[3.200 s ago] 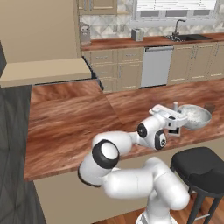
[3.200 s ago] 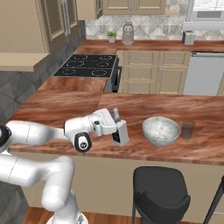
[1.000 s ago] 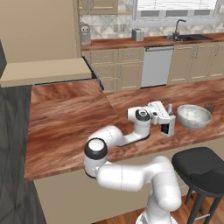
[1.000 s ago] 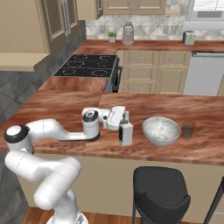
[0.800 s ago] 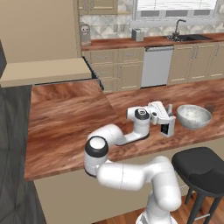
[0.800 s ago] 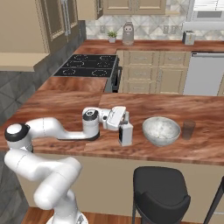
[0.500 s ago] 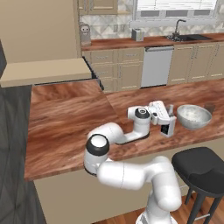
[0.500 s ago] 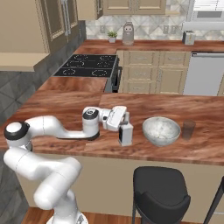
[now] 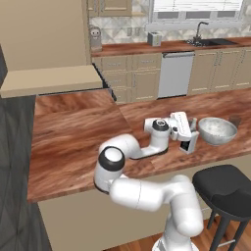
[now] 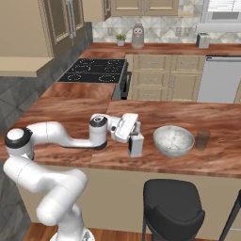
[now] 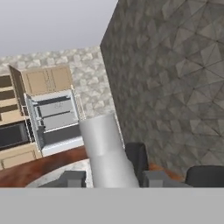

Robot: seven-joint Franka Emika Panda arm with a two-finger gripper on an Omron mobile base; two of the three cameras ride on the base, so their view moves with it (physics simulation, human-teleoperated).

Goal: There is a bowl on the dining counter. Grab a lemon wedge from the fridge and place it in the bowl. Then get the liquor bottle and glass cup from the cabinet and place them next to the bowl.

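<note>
My pincer (image 10: 135,136) was straddling the upright liquor bottle (image 10: 136,145) near the dining counter's (image 10: 70,117) front edge, just beside the bowl (image 10: 173,140) (whether clenched or loosened I couldn't tell), so I judged the trick was opening wide and withdrawing without tipping it.

The dining counter (image 10: 197,117) has a glossy reddish-brown wood-grain top, its front edge meeting matt beige sides. Near that front edge the bowl (image 10: 173,140) looks like speckled grey-white stoneware, with a dark, see-through glass cup (image 10: 203,140) just beside it. The liquor bottle (image 10: 135,145) shows a pale smooth cap and neck (image 11: 105,153), and the stool (image 9: 225,188) seat looks matt black.
</note>
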